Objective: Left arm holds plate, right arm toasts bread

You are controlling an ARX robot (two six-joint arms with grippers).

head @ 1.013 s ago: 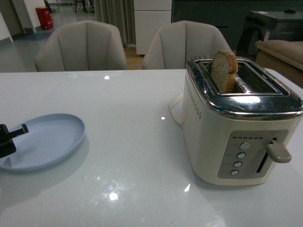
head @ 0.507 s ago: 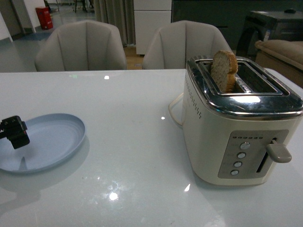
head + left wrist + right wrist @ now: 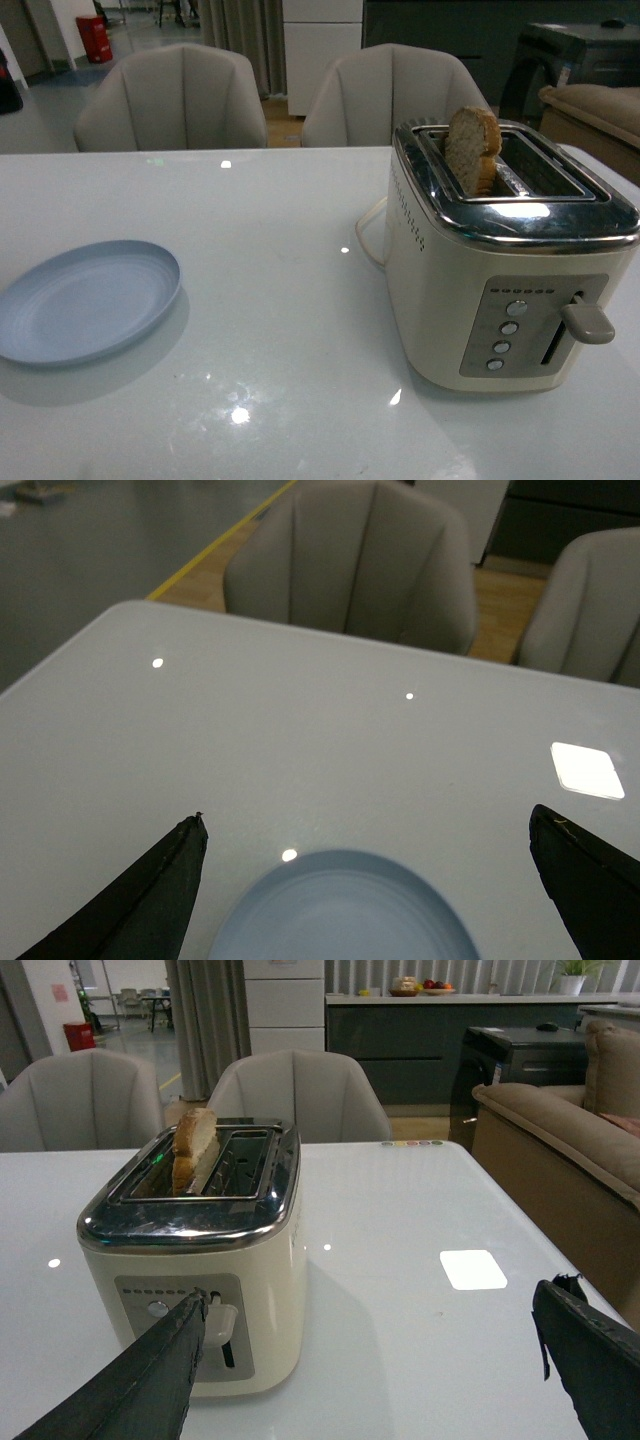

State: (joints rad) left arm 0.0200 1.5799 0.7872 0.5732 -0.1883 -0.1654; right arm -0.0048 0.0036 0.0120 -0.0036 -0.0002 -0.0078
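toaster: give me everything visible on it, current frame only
The toaster is a cream-bodied two-slot unit with a shiny chrome top, standing upright on the white table at the robot's right. Its end panel carries a column of round buttons and a side lever, which sits near the top of its slot. The bread stands upright, sticking out of one slot; the other slot is empty. A pale cord loops out behind it. No end effector touches it.

The bread [image 3: 472, 150] stands in the toaster [image 3: 505, 260]; plate [image 3: 88, 300] well apart.

Front view and right wrist share the toaster [image 3: 505, 255]; left wrist overlooks plate [image 3: 345, 908].
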